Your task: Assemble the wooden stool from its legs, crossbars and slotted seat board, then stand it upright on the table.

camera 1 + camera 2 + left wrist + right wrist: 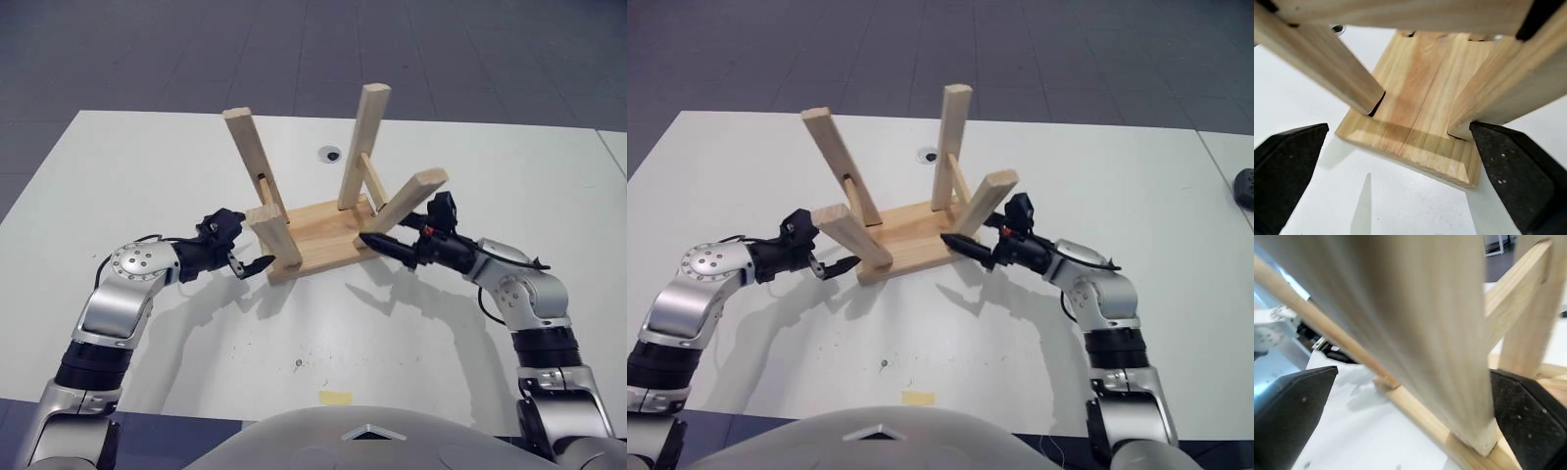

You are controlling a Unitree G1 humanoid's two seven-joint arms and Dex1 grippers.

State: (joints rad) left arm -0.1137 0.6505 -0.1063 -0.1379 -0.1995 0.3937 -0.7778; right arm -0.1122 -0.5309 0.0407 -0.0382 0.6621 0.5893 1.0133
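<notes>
Yellow tape scrap (334, 398) sits on the white table (147, 157) near its front edge, well in front of the stool (309, 230), with a tiny dark speck (299, 363) between them. Left gripper (257, 265) is at the stool's near left corner, spread wide either side of the board end, gripping nothing. Right gripper (370, 239) is at the stool's right side, gaping too, with one leg between its pads (1528, 421). The stool's upside down mid-table, seat board (328, 247) flat, legs (364, 137) splayed up. Behind the stool there's a round cable hole (330, 154), then dark grey floor tiles (294, 49).

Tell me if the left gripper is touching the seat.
Cannot tell. In the left wrist view the left gripper straddles the seat; one finger overlaps its corner, contact unclear.
</notes>
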